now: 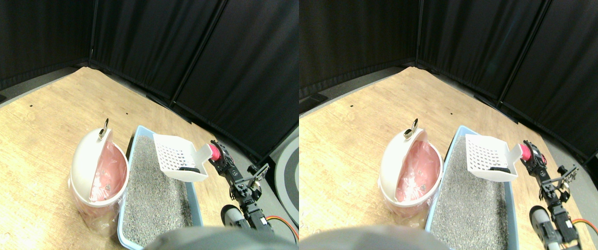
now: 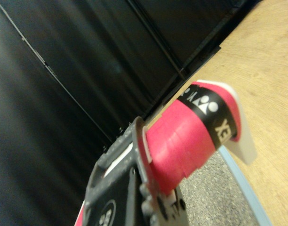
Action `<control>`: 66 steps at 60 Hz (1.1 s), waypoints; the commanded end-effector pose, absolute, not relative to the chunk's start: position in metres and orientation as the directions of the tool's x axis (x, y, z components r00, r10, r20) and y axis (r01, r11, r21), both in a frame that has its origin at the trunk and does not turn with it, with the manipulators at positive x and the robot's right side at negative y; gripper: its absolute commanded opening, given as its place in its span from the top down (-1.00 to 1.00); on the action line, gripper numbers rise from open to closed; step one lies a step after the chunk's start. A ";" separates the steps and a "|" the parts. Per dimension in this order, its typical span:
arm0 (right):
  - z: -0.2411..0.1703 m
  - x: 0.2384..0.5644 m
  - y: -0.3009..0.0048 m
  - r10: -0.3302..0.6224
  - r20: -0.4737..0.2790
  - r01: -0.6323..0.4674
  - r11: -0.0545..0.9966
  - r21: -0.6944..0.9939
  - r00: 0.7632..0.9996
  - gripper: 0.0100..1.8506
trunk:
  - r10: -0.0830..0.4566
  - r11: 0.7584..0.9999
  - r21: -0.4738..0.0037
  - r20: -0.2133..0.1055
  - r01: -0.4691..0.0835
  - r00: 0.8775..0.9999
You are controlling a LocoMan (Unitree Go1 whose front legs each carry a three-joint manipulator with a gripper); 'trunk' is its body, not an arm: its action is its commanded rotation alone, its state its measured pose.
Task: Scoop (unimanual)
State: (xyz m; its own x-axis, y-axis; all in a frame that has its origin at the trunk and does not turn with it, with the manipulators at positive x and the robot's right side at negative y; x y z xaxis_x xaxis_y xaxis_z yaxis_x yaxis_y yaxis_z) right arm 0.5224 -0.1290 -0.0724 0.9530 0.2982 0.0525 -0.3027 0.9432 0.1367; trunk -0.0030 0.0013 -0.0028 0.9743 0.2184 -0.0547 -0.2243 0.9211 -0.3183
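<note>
1. The scoop (image 1: 179,156) was white plastic with a slotted, perforated back wall and a handle wrapped in pink tape (image 2: 191,141) bearing a black band. It hung tilted above the far right part of the litter tray, its open mouth turned toward the bin, with a dark lump (image 1: 188,169) resting in its lower edge.
2. The litter tray (image 1: 131,156) was a pale blue rectangle on the wooden floor, filled with grey granules (image 1: 156,192).
3. The bin (image 1: 96,172) stood just beside the tray's left edge, white with a pink liner, its domed lid swung open.
</note>
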 end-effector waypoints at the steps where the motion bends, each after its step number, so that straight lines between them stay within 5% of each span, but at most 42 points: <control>1: -0.059 0.523 -0.123 0.333 0.109 -0.346 0.928 0.136 0.937 0.95 | 0.248 0.911 -0.321 -0.075 -0.259 0.966; 44: -0.050 0.513 -0.067 0.508 -0.022 -0.503 0.857 0.111 0.861 0.95 | 0.377 0.834 -0.393 -0.106 -0.387 0.920; 66: -0.054 0.512 -0.046 0.553 -0.127 -0.553 0.832 0.035 0.824 0.95 | 0.400 0.812 -0.413 -0.119 -0.412 0.909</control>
State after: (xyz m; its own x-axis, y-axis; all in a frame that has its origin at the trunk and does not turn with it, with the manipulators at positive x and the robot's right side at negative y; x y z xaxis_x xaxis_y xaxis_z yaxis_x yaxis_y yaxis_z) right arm 0.5106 -0.0552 -0.0618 0.8375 0.5209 -0.1652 -0.5192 0.8528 0.0569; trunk -0.0064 0.0006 -0.0032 0.9218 0.3779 -0.0869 -0.3803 0.8375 -0.3924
